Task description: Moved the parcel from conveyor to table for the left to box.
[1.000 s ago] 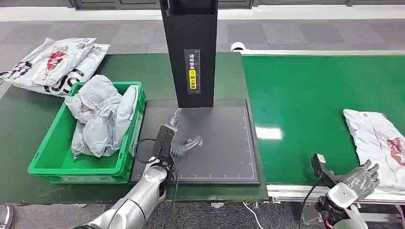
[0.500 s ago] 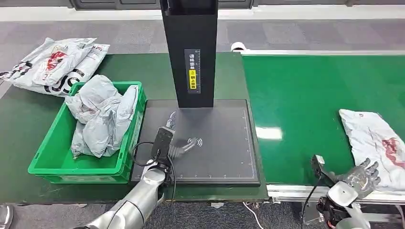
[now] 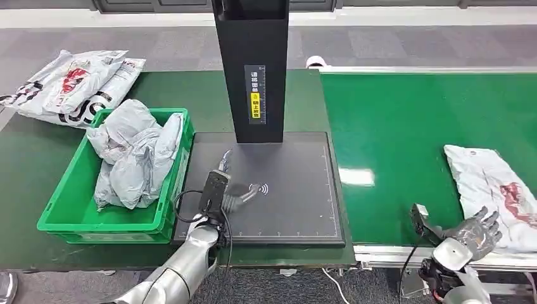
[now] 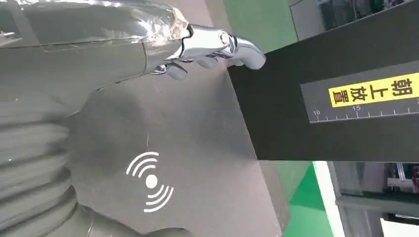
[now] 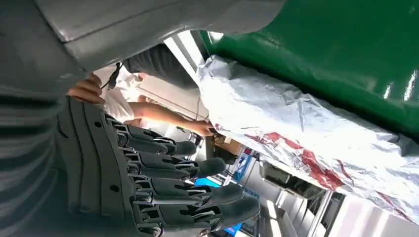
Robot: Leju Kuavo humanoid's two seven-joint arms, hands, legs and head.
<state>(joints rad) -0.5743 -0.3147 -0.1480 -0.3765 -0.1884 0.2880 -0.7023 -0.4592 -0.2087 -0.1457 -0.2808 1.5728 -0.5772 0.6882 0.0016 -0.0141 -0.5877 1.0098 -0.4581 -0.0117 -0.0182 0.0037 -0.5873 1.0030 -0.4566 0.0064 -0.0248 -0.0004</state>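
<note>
A white parcel bag with red print (image 3: 497, 193) lies on the green conveyor belt (image 3: 411, 126) at the right. My right hand (image 3: 476, 232) hovers at the belt's near edge just beside the parcel, fingers (image 5: 197, 168) spread and holding nothing; the parcel (image 5: 306, 143) lies close in front of them. My left hand (image 3: 235, 193) rests low over the black scanner pad (image 3: 297, 190), fingers (image 4: 217, 44) extended and empty, near the white wave symbol (image 4: 149, 181).
A black scanner column (image 3: 252, 69) rises behind the pad. A green crate (image 3: 69, 209) with grey bags (image 3: 133, 155) stands left of the pad. More white parcels (image 3: 69, 85) lie at the table's far left. A person (image 5: 123, 98) appears beyond the parcel.
The parcel has travelled left along the belt, closer to my right hand. My left hand has shifted slightly left and toward me on the pad.
</note>
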